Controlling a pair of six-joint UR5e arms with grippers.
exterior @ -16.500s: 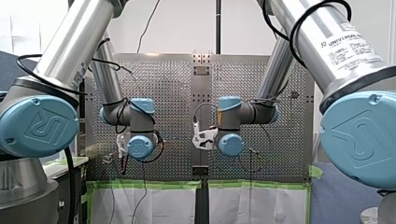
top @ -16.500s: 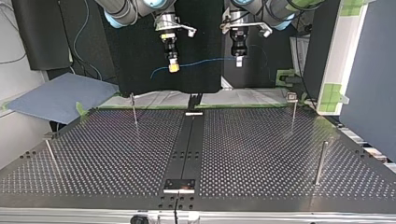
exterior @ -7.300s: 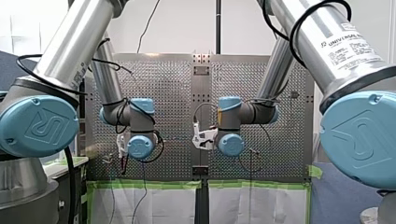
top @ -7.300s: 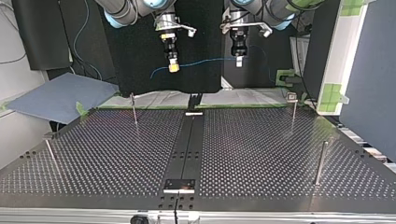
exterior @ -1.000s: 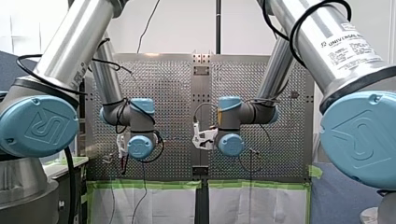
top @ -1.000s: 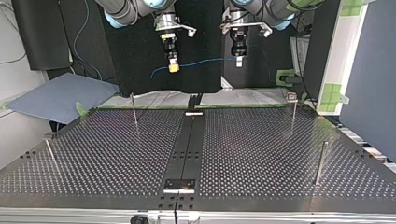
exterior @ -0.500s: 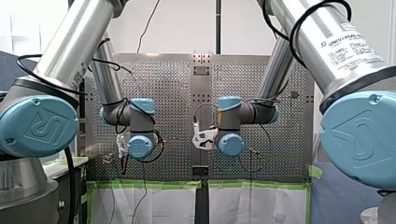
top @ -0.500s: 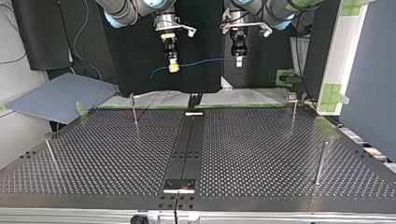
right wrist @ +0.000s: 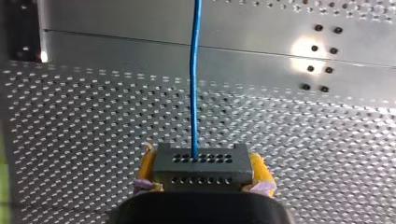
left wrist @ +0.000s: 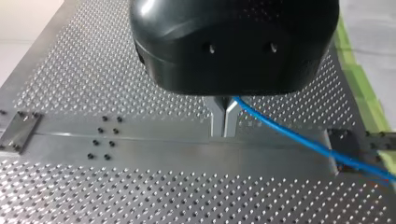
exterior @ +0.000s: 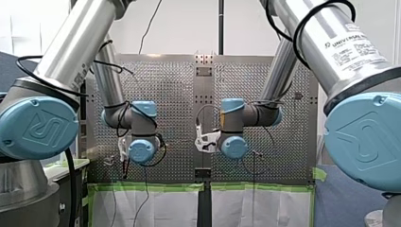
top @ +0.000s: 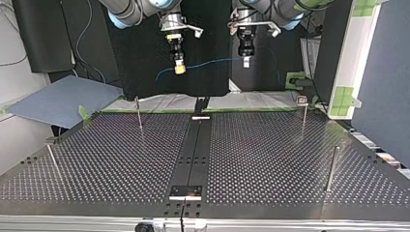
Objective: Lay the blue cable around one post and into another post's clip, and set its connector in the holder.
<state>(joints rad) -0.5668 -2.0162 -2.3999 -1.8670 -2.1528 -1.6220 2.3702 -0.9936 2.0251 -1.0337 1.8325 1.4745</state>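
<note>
Blue cable (top: 212,62) is in the air, well above the bench (top: 270,159), strung between both arms, nowhere near the posts (top: 139,112) yet. Right gripper (right wrist: 201,173): yellow-padded fingers clamped on the sides of the connector (right wrist: 201,161), a small dark rigid block. Those are good hard faces, the right place to hold for the holder step. Left gripper (left wrist: 224,122): metal fingers pinched narrow on the bare cable further along. The cable looks thin, light and flexible with some spring, so expect sag, and slip through the metal fingers under tension. Route with a light pull and don't yank at the connector joint, likely the weak spot.
</note>
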